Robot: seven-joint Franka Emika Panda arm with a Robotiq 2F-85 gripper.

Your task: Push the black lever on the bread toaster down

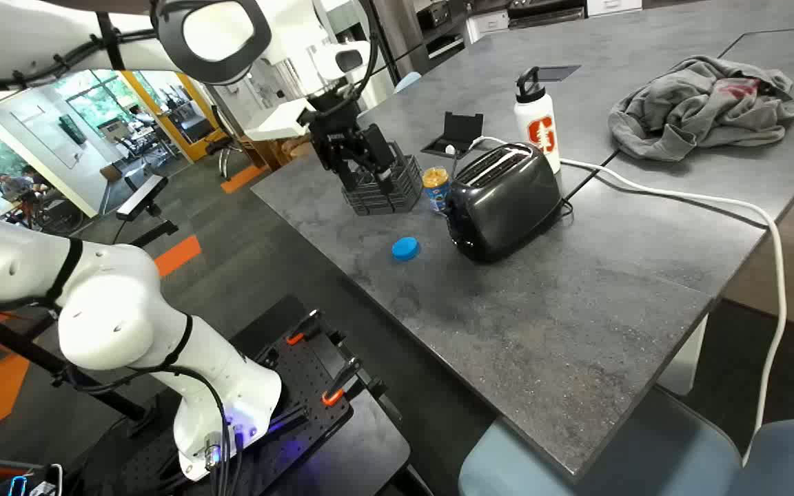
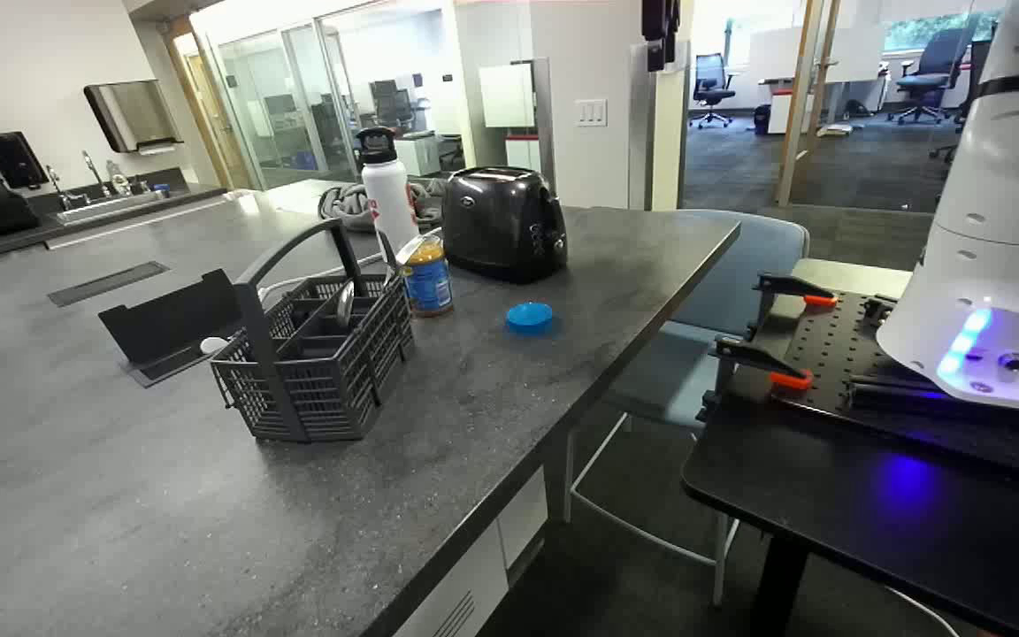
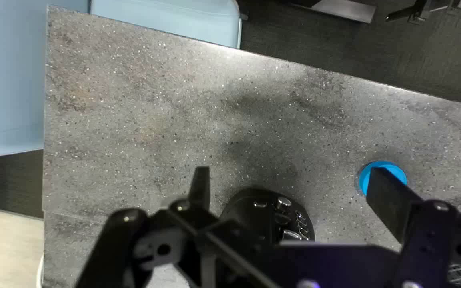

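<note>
Glass partitions [image 2: 253, 97] close off part of the room, office chairs [image 2: 930, 71] visible past them; windows [image 1: 97, 114] show greenery. Floor [image 1: 273, 269] dark, broken by orange patches [image 1: 176, 255]. Grey counter [image 1: 555, 331], stone-like, pale-flecked, brownish toward one corner, a thin dark seam [image 1: 593, 174] across it. White arm [image 1: 114, 310] beside it, based on a black perforated plate [image 2: 819, 341]. Pale-blue chairs [image 1: 517, 455] close against the counter edge.

On the surface: grey cloth [image 1: 686, 114], crumpled, reddish mark on it. Dark gridded basket [image 2: 324, 389], tall-handled, inside divided. Bread toaster [image 2: 492, 230], black and glossy, upright near the counter's end, its narrow control face [image 2: 547, 234] turned toward the robot's side.

Gripper [image 1: 367, 180] raised over the counter, well apart from the toaster. In the wrist view its fingers [image 3: 392, 208] are released, spread wide; the toaster's control end shows between them, partly covered by the gripper's body.

White bottle [image 2: 394, 199], black-capped, red emblem, upright just beside the toaster. Jar [image 2: 428, 281] with blue label, also just beside it; touching or not, cannot tell. Blue lid [image 2: 530, 316] flat on the counter, near the toaster. Silver knob [image 3: 283, 203] on the narrow face. Black lever: too small and dark to pick out among the controls there.
</note>
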